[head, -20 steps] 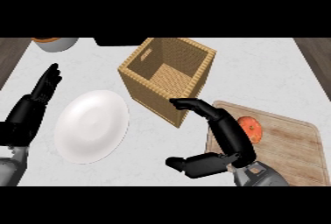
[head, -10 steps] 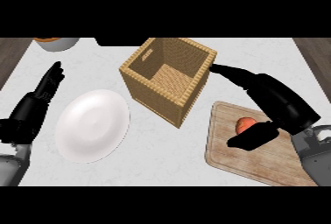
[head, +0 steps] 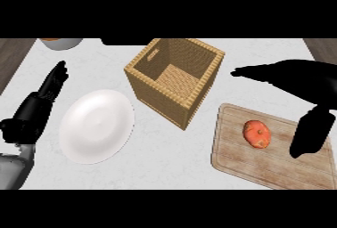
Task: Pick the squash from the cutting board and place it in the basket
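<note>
Fingers (head: 253, 72) of the right hand (head: 299, 80) stretch out straight toward the basket (head: 172, 78), thumb (head: 309, 136) hanging apart below them, nothing held between. The squash (head: 257, 133) lies bare on the cutting board (head: 263, 160), just left of that thumb; whether they touch I cannot tell. It is a stubby orange lump, its long axis running roughly up and down the head view, tilted slightly; which end is the stem is hard to make out. The right hand shows only as a dark shape. The left hand (head: 41, 103) rests open at the left edge beside the white plate (head: 96, 126), fingers straight and together. A bowl (head: 61, 42) is cut off at the top.
</note>
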You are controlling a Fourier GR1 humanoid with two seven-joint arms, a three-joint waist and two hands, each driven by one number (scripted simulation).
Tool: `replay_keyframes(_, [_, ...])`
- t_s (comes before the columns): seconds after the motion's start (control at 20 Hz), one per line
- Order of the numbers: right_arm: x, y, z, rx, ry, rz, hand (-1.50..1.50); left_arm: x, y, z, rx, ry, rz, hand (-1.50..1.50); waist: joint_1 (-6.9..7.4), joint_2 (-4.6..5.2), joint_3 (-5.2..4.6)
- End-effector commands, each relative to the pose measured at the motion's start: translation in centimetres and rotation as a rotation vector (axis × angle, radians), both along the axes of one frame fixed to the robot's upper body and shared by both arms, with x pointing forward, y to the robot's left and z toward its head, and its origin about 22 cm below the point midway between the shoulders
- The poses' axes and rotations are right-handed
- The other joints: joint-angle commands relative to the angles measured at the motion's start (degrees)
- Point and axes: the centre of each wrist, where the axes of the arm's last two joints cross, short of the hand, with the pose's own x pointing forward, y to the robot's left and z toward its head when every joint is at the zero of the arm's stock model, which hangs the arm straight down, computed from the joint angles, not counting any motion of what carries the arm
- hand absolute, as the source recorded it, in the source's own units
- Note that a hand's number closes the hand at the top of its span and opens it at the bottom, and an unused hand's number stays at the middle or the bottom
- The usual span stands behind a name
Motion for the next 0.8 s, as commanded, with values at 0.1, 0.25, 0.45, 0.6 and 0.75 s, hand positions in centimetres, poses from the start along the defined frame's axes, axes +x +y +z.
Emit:
replay_keyframes(0.1, [2.5, -0.5, 0.0, -0.128, 0.102, -0.008, -1.50, 0.5, -1.5, 1.6, 0.003, -0.010, -0.011, 0.00, 0.30, 0.15, 0.16])
replay_keyframes(0.25, [2.1, -1.4, -1.3, -0.136, 0.125, -0.017, -1.50, 0.4, -0.1, 0.4, 0.008, -0.005, 0.003, 0.00, -0.04, 0.12, 0.17])
replay_keyframes(0.45, [3.0, -0.8, -3.3, -0.114, 0.123, -0.005, -1.50, 1.1, -0.3, 1.0, 0.008, -0.005, -0.010, 0.00, -0.01, 0.22, 0.18])
replay_keyframes(0.6, [3.4, -0.4, -4.3, -0.160, 0.124, 0.020, -1.50, 0.7, -0.5, -1.3, -0.016, 0.007, -0.003, 0.00, 0.02, 0.23, 0.17])
replay_keyframes(0.75, [3.6, -0.9, -7.4, -0.225, 0.165, 0.012, -1.50, 0.5, -0.5, -0.8, -0.008, 0.005, -0.005, 0.00, 0.14, 0.29, 0.19])
